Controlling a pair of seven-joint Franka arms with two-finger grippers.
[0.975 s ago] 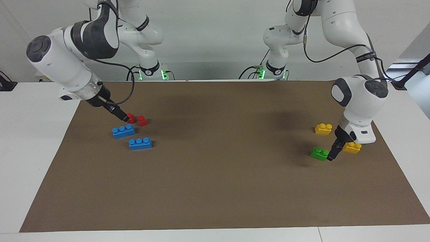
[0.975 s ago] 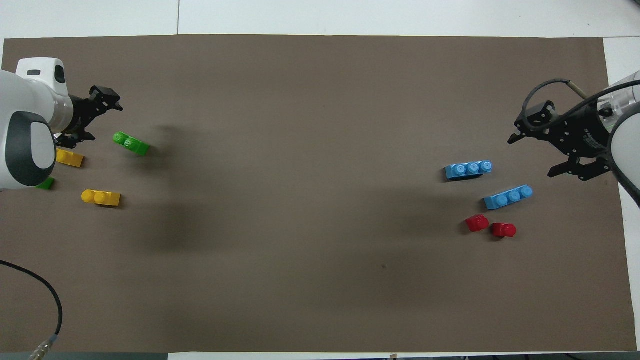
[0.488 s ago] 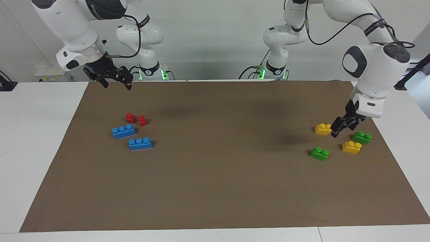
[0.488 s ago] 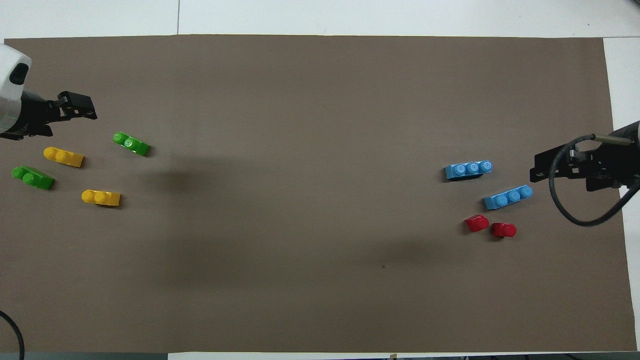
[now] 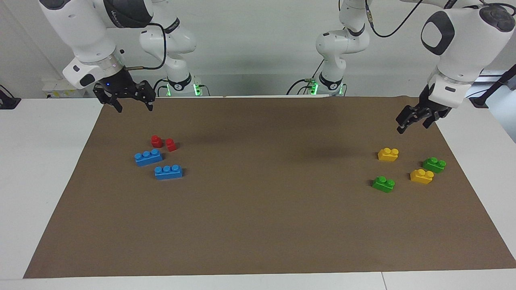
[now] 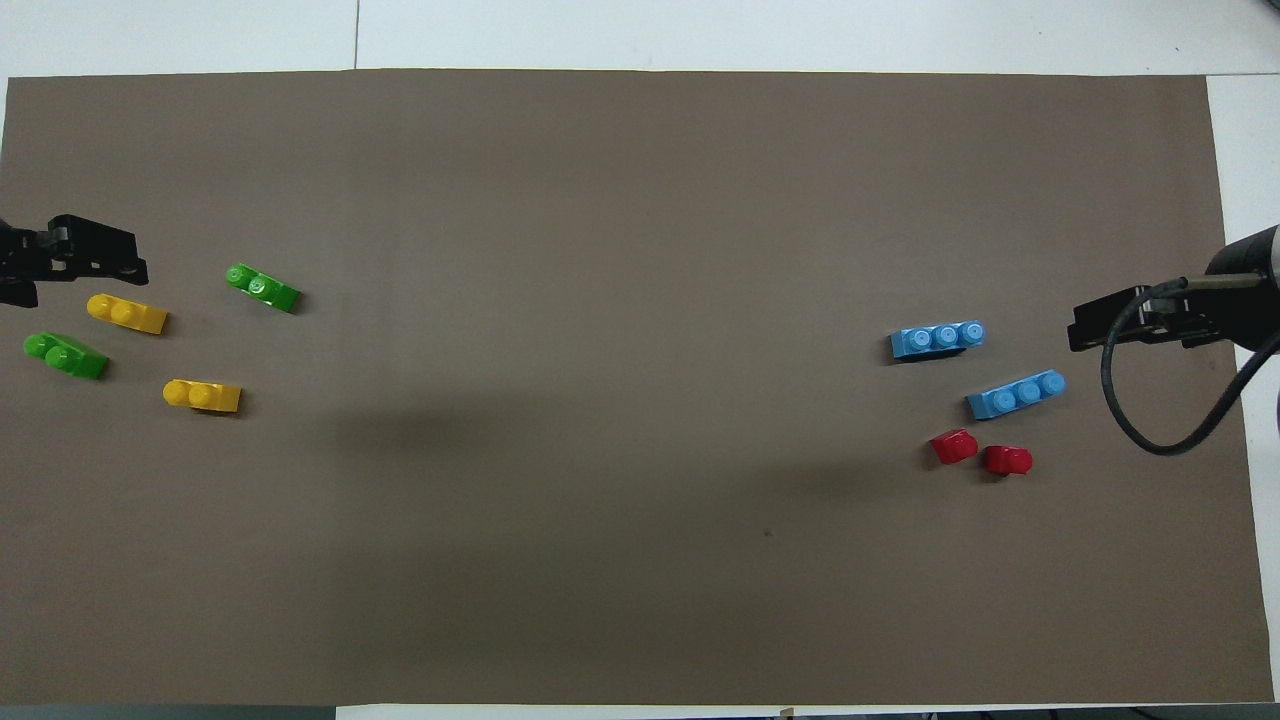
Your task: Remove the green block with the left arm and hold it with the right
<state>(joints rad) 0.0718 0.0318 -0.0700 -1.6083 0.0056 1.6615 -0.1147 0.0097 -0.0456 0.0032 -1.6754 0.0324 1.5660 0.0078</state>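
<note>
Two green blocks lie on the brown mat (image 5: 258,225) at the left arm's end of the table. One green block (image 5: 383,183) (image 6: 262,287) sits farthest from the robots in that cluster; the other green block (image 5: 434,164) (image 6: 65,355) lies nearest the mat's edge, just beside a yellow brick (image 5: 421,176) (image 6: 126,313). A second yellow brick (image 5: 388,154) (image 6: 202,395) lies nearer the robots. All four stand apart. The left gripper (image 5: 415,119) (image 6: 75,258) hangs over the mat above the cluster, empty, fingers spread. The right gripper (image 5: 130,98) (image 6: 1120,322) hangs empty and spread over the other end, above two blue bricks (image 5: 159,164) and two red bricks (image 5: 163,143).
</note>
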